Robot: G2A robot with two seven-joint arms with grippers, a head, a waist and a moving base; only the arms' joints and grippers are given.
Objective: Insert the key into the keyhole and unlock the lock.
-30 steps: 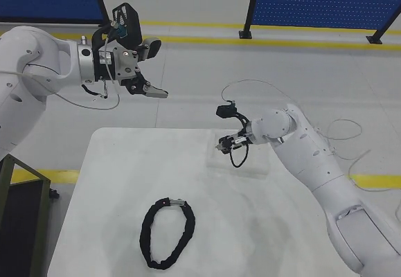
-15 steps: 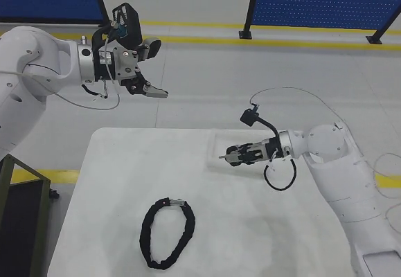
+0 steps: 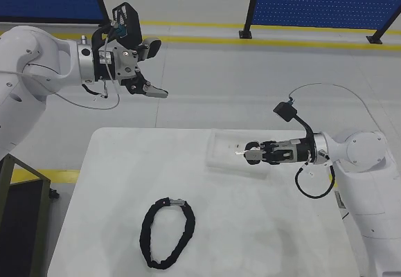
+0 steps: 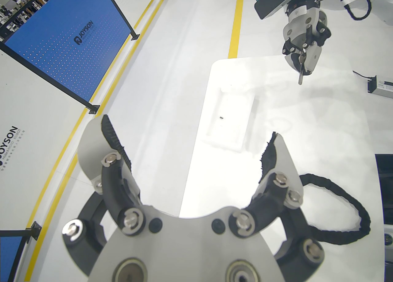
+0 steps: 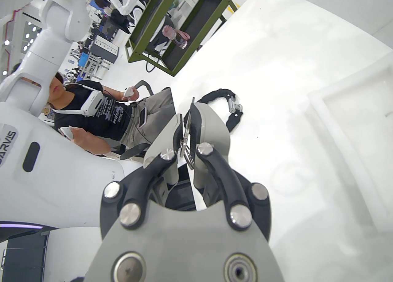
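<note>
The right gripper is closed narrow on the key, pinched flat between its two fingers. It hangs above the table, near the white tray at the far side. The blade sticks out past the fingertips approx. level and points across the table toward the left arm's side.

The lock, a black chain loop, lies flat on the table, well apart from the key. From the gripper it lies toward the robot's body and to the left. Its metal end sits on the far part of the loop, i.e. the part nearest the key, w/ its long axis approx. left-right. Blade and metal end look close to parallel. On which face the keyhole opens I cannot tell, as the piece is too small in the top view.

The left gripper is wide open w/ nothing in it, held high beyond the far-left corner of the table. It is farther from the lock than the right one.

I judge the next move must bring the empty left gripper in toward the lock. The loop lies loose, so it may slide when the blade pushes on it.
</note>
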